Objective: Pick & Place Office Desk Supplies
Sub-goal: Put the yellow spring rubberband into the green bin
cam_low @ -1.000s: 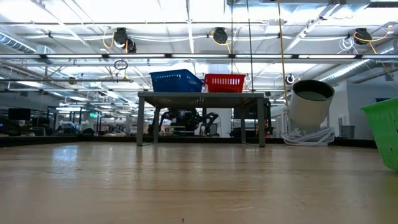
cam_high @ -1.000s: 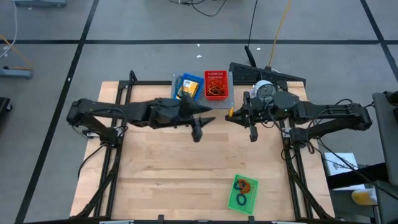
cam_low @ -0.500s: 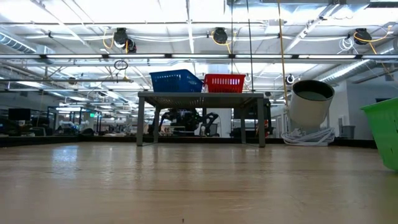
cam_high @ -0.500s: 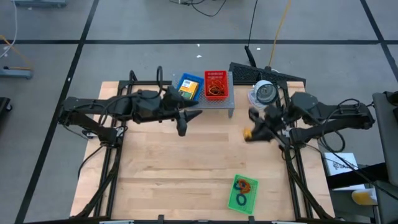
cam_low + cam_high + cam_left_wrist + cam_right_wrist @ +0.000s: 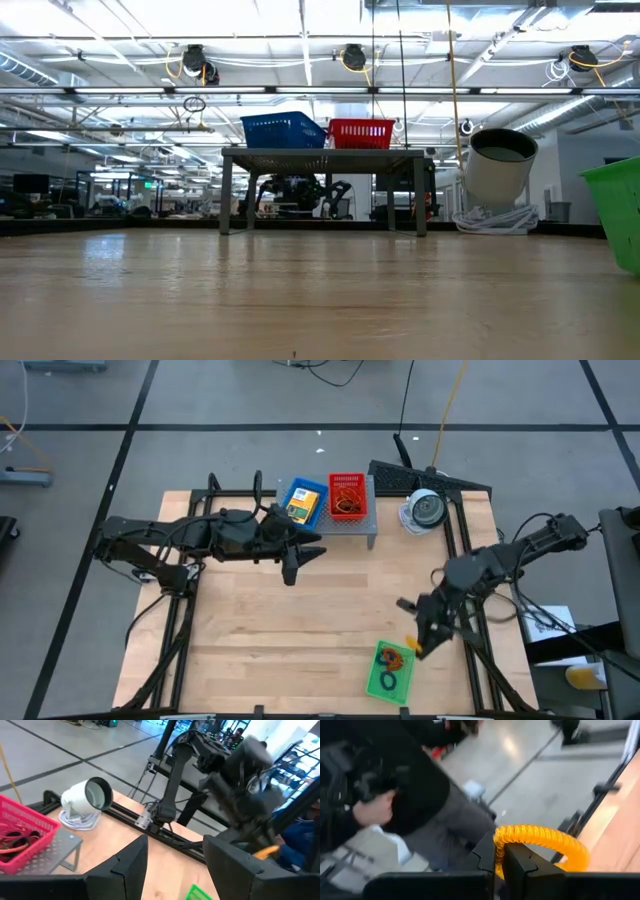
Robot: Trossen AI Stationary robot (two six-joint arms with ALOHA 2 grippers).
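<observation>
Presently the right gripper (image 5: 417, 647) hangs just beside the green tray (image 5: 389, 671) at the near edge of the table (image 5: 260, 630), its fingers (image 5: 520, 860) clamped on an orange ring (image 5: 540, 840). Inside the green tray lie rubber bands and dark pieces. The left gripper (image 5: 291, 572) hovers near the grey shelf (image 5: 371, 520), fingers (image 5: 127, 865) parted and holding nothing. On the shelf stand the blue tray (image 5: 304, 500) and red tray (image 5: 347, 495).
</observation>
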